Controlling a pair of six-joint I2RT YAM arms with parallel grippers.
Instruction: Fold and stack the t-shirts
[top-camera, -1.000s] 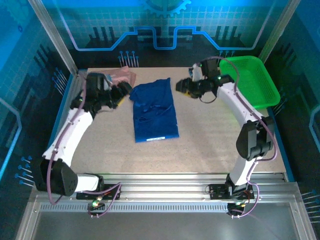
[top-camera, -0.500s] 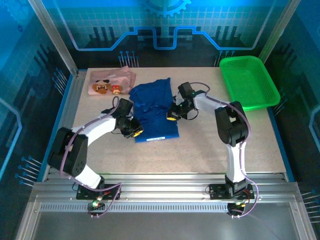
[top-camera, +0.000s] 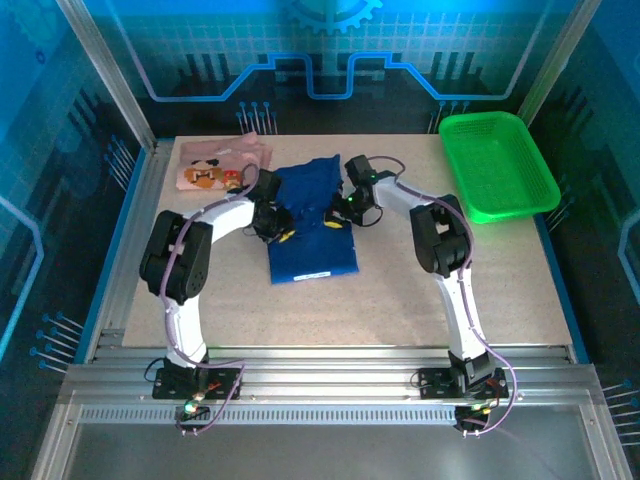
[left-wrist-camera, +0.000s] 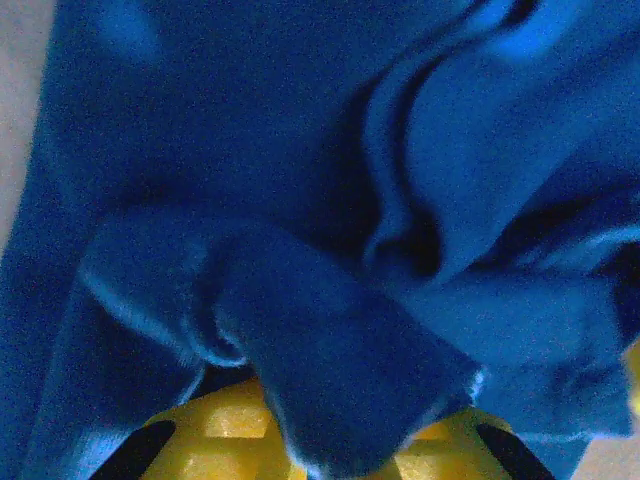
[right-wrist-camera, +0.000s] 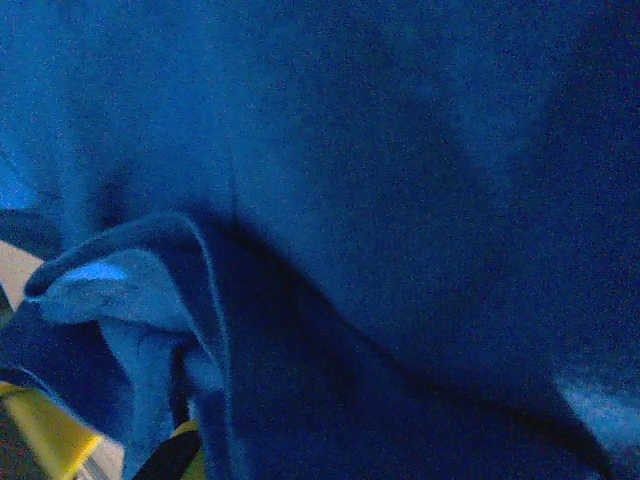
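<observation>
The royal-blue t-shirt (top-camera: 312, 240) lies as a long folded strip in the middle of the table, a white label near its front edge. The pale pink t-shirt (top-camera: 215, 163) with cartoon faces lies folded at the far left. My left gripper (top-camera: 279, 231) is at the blue shirt's left edge. In the left wrist view a fold of blue cloth (left-wrist-camera: 300, 150) drapes between the yellow fingers (left-wrist-camera: 215, 432), jaws shut on it. My right gripper (top-camera: 340, 214) is at the shirt's right edge. In the right wrist view bunched blue cloth (right-wrist-camera: 400, 150) covers the jaws, one yellow finger (right-wrist-camera: 45, 430) showing.
A green mesh basket (top-camera: 497, 165) stands at the far right corner, apart from both arms. Bare tabletop (top-camera: 430, 290) spreads in front of and to the right of the blue shirt. Metal frame rails run along the table's sides.
Both grippers have moved along the blue shirt's side edges toward the far end of the table. The left arm has uncovered the pink shirt.
</observation>
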